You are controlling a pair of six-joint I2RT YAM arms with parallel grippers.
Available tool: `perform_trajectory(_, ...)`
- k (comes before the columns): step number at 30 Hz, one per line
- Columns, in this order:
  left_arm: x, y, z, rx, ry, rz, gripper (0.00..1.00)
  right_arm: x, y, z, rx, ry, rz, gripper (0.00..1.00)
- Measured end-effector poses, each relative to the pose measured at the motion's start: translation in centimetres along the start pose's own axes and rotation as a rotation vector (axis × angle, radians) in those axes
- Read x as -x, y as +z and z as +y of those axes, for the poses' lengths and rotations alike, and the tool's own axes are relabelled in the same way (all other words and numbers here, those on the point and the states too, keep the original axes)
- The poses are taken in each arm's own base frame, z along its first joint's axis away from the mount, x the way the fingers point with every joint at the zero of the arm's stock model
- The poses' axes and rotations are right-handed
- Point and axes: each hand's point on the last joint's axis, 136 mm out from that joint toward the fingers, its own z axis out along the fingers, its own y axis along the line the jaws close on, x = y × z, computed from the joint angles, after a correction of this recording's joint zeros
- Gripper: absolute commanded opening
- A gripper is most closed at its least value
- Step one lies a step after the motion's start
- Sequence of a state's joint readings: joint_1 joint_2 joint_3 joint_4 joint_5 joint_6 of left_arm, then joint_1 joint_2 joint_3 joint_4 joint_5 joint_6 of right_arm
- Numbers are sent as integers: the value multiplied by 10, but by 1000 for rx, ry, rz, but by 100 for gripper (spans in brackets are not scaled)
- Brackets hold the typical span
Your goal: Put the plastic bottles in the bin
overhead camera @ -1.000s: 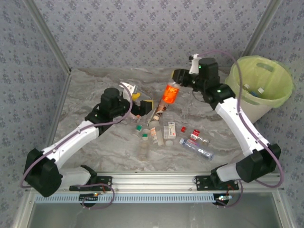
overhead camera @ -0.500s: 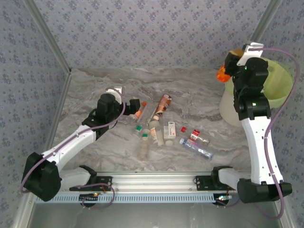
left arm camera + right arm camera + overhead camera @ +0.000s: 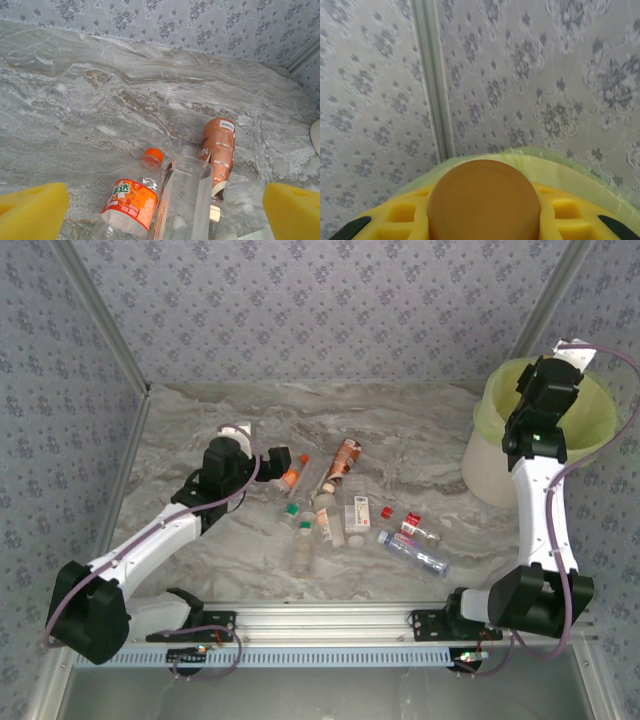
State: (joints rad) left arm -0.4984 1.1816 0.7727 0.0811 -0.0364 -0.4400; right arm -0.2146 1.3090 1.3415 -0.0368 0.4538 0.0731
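So the top cam sat high behind both arm bases (image 3: 200, 618), looking down and forward from far enough off to catch the whole desk (image 3: 420, 430), the patterned wall (image 3: 320, 310) and the bin (image 3: 487, 468) at far right. Left wrist cam rode low and close over the desk, facing the far wall, with the left end effector (image 3: 162, 212) and its yellow pads (image 3: 32, 207) at the bottom corners. It shared the orange-capped bottle (image 3: 131, 200) and brown-labelled bottle (image 3: 218, 147) with the top view. Right wrist cam was up by the bin's green rim, aimed at the wall corner, right end effector (image 3: 484, 212) pinching an orange bottle (image 3: 484, 197) super close to the lens.
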Motion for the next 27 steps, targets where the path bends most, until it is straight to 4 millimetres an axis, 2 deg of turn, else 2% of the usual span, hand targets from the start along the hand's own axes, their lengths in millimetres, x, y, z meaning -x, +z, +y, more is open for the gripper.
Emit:
perform_trajectory(5, -5, 0, 10, 27, -20, 10, 100, -27, 5, -3, -2, 15, 117, 76)
perform_trajectory(9, -5, 1, 13, 37, -30, 11, 99, -30, -6, 4, 56, 54, 187, 88)
perform_trajectory(15, -11, 1, 21, 59, -52, 20, 99, -29, -53, 14, 199, 109, 264, 100)
perform_trajectory(18, -12, 1, 25, 69, -60, 19, 99, -37, -84, 31, 318, 89, 322, 100)
perform_trajectory(22, -11, 1, 29, 77, -71, 16, 99, -73, -121, 63, 476, -52, 449, 100)
perform_trajectory(25, -15, 1, 34, 90, -81, 21, 99, -117, -151, 86, 607, -247, 560, 100)
perform_trajectory(27, -19, 2, 39, 102, -92, 27, 99, -151, -178, 99, 713, -414, 637, 100)
